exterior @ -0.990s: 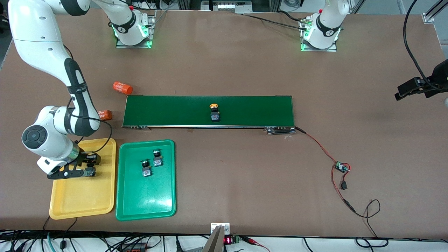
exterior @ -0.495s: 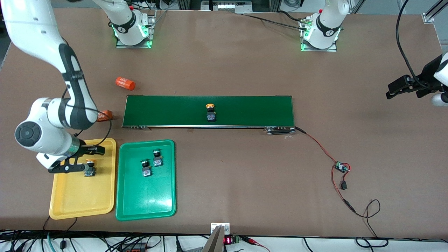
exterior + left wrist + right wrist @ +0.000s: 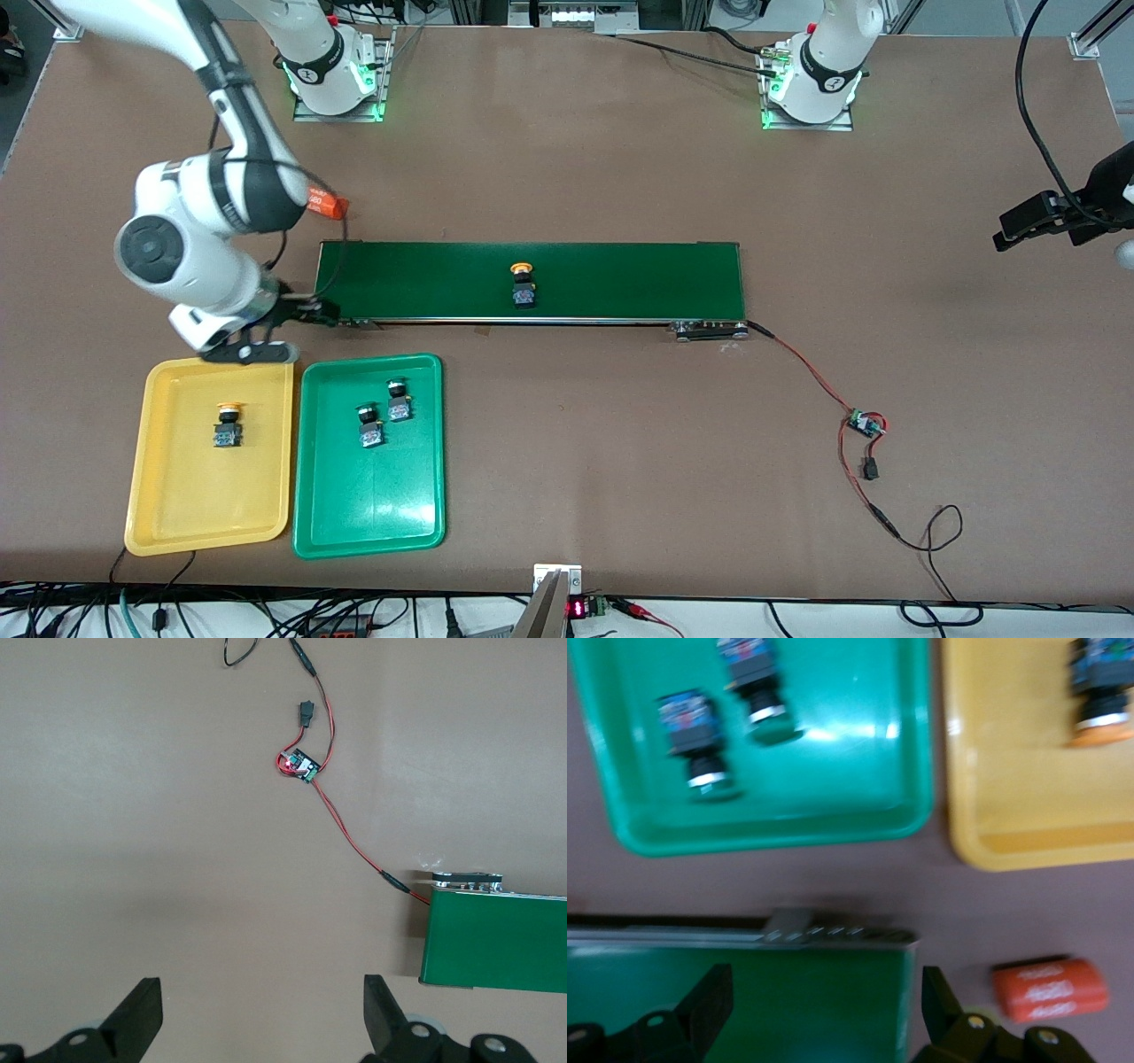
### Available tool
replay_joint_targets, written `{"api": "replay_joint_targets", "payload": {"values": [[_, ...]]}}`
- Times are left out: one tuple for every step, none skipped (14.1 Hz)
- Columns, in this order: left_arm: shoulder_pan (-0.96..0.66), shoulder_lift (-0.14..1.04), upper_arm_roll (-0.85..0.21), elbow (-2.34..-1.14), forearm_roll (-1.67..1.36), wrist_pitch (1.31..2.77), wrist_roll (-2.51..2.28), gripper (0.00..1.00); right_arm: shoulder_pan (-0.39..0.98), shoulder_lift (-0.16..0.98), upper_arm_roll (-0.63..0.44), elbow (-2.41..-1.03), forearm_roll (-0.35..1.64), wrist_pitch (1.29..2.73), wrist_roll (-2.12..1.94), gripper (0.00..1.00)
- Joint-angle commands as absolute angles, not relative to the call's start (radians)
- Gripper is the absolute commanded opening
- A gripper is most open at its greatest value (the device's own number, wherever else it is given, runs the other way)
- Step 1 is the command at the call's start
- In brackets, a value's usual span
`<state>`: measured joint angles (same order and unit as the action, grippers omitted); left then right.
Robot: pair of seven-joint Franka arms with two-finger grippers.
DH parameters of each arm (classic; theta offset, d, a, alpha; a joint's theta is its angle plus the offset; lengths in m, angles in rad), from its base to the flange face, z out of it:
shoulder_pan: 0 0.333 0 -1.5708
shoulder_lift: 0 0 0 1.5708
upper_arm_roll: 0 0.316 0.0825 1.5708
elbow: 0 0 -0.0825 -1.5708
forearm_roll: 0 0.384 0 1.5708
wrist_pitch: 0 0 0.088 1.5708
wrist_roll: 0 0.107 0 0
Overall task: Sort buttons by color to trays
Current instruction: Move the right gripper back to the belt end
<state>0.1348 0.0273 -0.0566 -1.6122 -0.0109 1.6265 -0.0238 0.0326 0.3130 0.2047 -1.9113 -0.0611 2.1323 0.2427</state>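
Hanging over the conveyor belt [image 3: 532, 281] end, the right gripper [image 3: 270, 332] (jaws wide, empty) faces down.

Two shallow rounded-corner plastic trays side by side, yellow tray [image 3: 266, 496] holding one orange-capped push-button switch [image 3: 228, 424], green tray [image 3: 416, 496] holding two green-capped push-button switches [image 3: 369, 426] [image 3: 398, 400] close together, another orange-capped switch [image 3: 522, 285] apart on dark-green belt [image 3: 620, 279].

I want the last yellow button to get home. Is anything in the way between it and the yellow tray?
Nothing sits on the green belt around the yellow-capped push-button. The green plastic tray lies beside the yellow plastic tray, toward the button, so the open right end effector must carry it over that.
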Motion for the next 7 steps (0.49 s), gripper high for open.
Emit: {"api": "replay_joint_targets", "payload": {"values": [[0.138, 0.011, -0.061, -1.623, 0.006, 1.62, -0.021, 1.0, 0.031, 0.29, 0.279, -1.948, -0.061, 2.138, 0.305, 1.0], [0.138, 0.012, -0.061, -1.621, 0.006, 1.621, -0.021, 1.0, 0.05, 0.291, 0.284, -1.948, -0.06, 2.141, 0.314, 1.0], [0.138, 0.012, -0.061, -1.623, 0.006, 1.621, -0.021, 1.0, 0.076, 0.294, 0.284, -1.948, -0.06, 2.143, 0.34, 1.0], [0.138, 0.012, -0.061, -1.623, 0.006, 1.621, -0.021, 1.0, 0.11, 0.301, 0.284, -1.948, -0.06, 2.146, 0.395, 1.0], [0.138, 0.014, -0.061, -1.623, 0.006, 1.623, -0.021, 1.0, 0.154, 0.313, 0.284, -1.944, -0.06, 2.148, 0.458, 1.0], [0.138, 0.014, -0.061, -1.623, 0.006, 1.623, -0.021, 1.0, 0.197, 0.328, 0.284, -1.939, -0.061, 2.154, 0.509, 1.0], [0.138, 0.014, -0.061, -1.623, 0.006, 1.624, -0.021, 1.0, 0.225, 0.339, 0.284, -1.939, -0.061, 2.178, 0.521, 1.0]]}}
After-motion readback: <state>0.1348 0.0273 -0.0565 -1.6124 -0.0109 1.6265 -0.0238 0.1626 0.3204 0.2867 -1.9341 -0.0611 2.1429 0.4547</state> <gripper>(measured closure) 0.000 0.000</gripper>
